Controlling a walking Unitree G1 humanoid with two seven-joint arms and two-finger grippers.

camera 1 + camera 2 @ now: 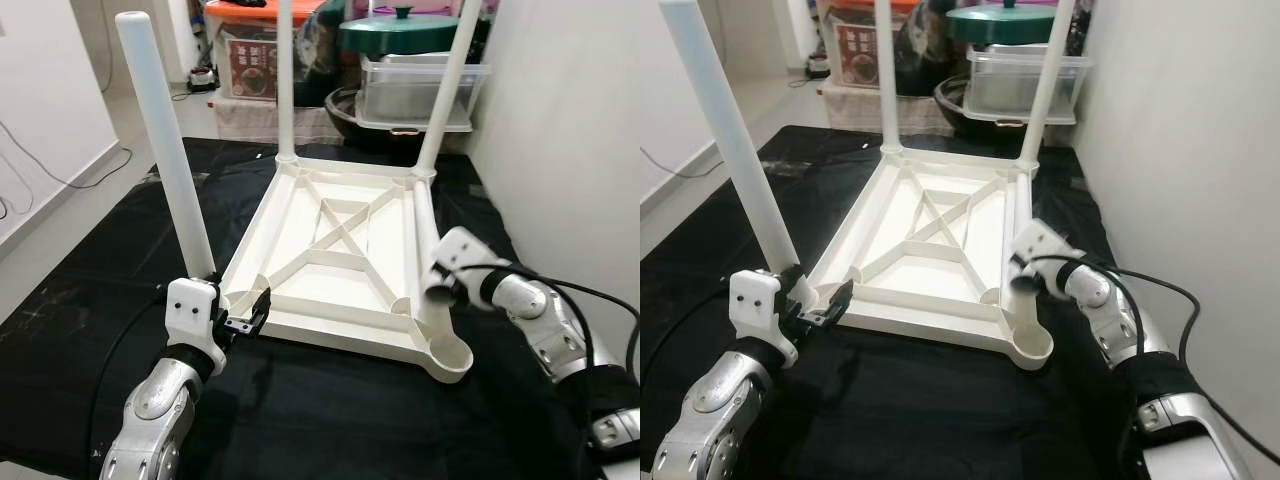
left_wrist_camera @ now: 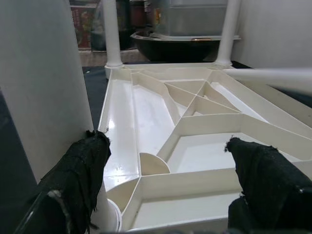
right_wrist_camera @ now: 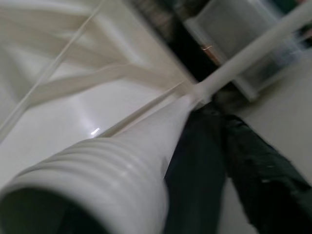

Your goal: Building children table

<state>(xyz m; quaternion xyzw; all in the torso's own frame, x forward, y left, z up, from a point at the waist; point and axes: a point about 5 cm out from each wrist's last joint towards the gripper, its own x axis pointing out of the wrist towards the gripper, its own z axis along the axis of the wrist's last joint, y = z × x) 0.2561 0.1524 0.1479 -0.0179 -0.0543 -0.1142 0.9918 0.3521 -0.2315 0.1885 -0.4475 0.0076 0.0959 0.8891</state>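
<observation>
white plastic table top [image 1: 330, 265], upside down on black cloth [image 1: 300, 420]. head views: three legs stand in their corners, the near-left leg [image 1: 165, 150] just beyond my left gripper [image 1: 243, 322], whose fingers are spread and empty. the near-right socket [image 1: 450, 355], just below my right gripper [image 1: 440, 285], is not yet filled. the fourth leg [image 1: 425, 240] lies along the right edge, its end at that gripper; grip cannot be told. left wrist: my fingertips [image 2: 90, 156] apart, standing leg beside one, ribbed underside ahead. right wrist: threaded leg end [image 3: 87, 180] close, unmounted. judged three of four done.
</observation>
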